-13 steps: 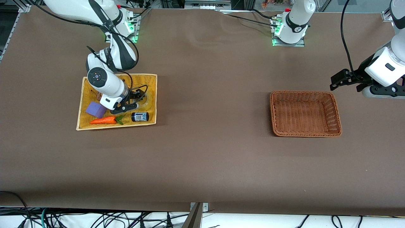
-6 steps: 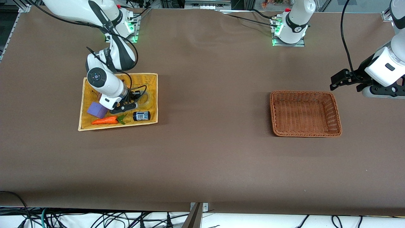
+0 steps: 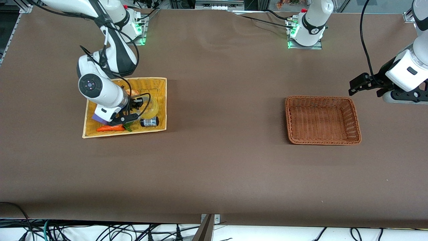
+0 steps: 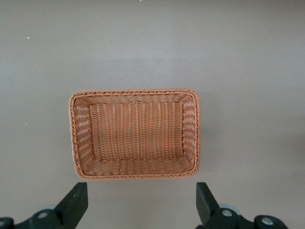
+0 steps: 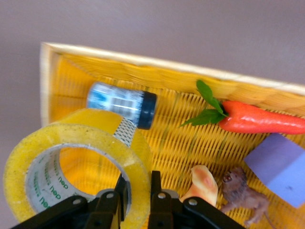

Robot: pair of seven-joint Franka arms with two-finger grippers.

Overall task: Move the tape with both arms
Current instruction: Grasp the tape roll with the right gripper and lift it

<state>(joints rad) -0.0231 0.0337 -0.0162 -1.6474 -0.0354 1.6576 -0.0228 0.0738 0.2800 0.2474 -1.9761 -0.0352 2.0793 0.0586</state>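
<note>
Right gripper [image 3: 138, 106] pinches the tape [image 3: 151, 106] above the yellow tray [image 3: 159, 83].

Front view: the left gripper [image 3: 355, 86] waits spread wide just off the brown basket [image 3: 322, 140], open table between the two containers.
Left wrist view: that basket's rim [image 4: 133, 93] lies below the wide fingers [image 4: 74, 205].
Right wrist view: fingers [image 5: 155, 183] clamp the yellowish roll's wall [image 5: 138, 167]; its grey core carries unreadable print; black jar [image 5: 121, 105] with blue-white label, carrot [image 5: 259, 123], purple block [image 5: 279, 167], toy lion [image 5: 243, 193] beneath.

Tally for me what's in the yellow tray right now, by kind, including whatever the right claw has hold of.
Tape roll, pinched by the right claw: 1
Black jar: 1
Toy carrot: 1
Purple block: 1
Toy lion: 1
Peach-coloured piece, kind unclear: 1
Total: 6
</note>
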